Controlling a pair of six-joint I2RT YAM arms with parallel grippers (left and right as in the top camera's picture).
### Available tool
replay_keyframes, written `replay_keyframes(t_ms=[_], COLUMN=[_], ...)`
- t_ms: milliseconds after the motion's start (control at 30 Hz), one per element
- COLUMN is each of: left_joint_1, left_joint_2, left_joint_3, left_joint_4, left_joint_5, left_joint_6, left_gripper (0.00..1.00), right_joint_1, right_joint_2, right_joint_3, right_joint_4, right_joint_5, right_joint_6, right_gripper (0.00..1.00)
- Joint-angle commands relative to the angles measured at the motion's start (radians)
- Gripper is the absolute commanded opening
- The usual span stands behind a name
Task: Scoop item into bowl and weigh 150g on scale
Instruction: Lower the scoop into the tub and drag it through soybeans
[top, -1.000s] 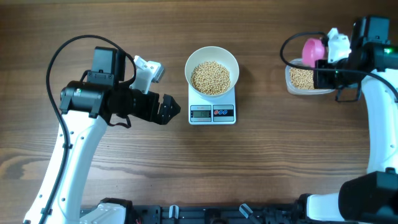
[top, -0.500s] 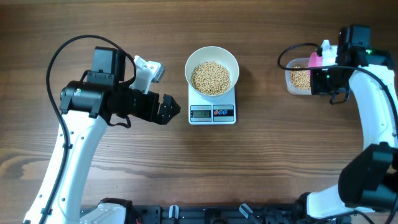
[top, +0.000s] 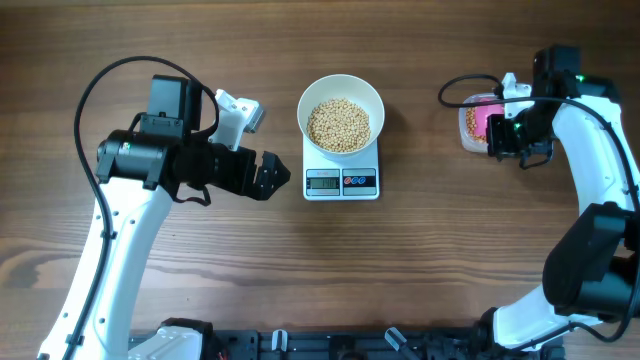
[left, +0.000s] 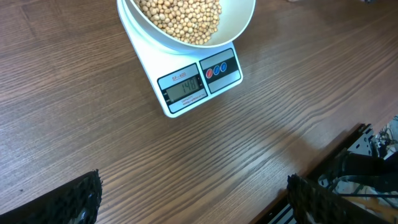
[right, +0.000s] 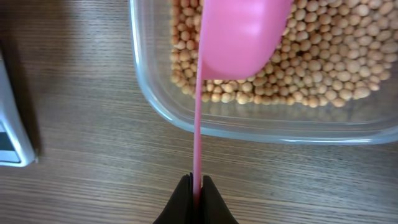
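Overhead view: left claw (top: 272, 178) and right claw (top: 503, 133) both sit over the brown wooden surface (top: 450, 250).
Left claw: jaws spread wide, holding nothing.
Scale: small flat white square digital scale (left: 169, 107) lies just ahead of the left claw, not touching it, with its display toward the claw.
Bowl: round white bowl (left: 242, 18) stands on the scale, beyond the display.
Beans: small round tan-yellow beans (top: 338, 124) are heaped in the bowl.
Right claw: pinched tight on the thin handle of a pink plastic scoop (right: 242, 34).
Scoop: its cup hangs ahead of the right claw, over more beans in a clear rounded-rectangular plastic tub (right: 149, 87).
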Motion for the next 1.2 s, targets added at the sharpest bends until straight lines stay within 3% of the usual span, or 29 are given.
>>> replay_keyframes(t_ms=[0, 633, 1167], left_joint_1=[-0.005, -0.005, -0.005], left_joint_2=[-0.017, -0.017, -0.017], left_joint_3=[0.005, 0.005, 0.005], left_joint_4=[0.000, 0.000, 0.000], left_joint_5=[0.019, 0.019, 0.019], left_joint_6=[0.020, 0.020, 0.020], left_gripper=[1.00, 1.00, 1.00], right_joint_1=[-0.002, -0.043, -0.262], right_joint_2=[0.018, 0.016, 0.016], right_joint_3=[-0.016, -0.016, -0.016], right_joint_4=[-0.003, -0.046, -0.068], right_joint_5=[-0.098, -0.157, -0.495], right_joint_6=[-0.009, 0.081, 0.066], right_gripper=[0.04, 0.04, 0.04])
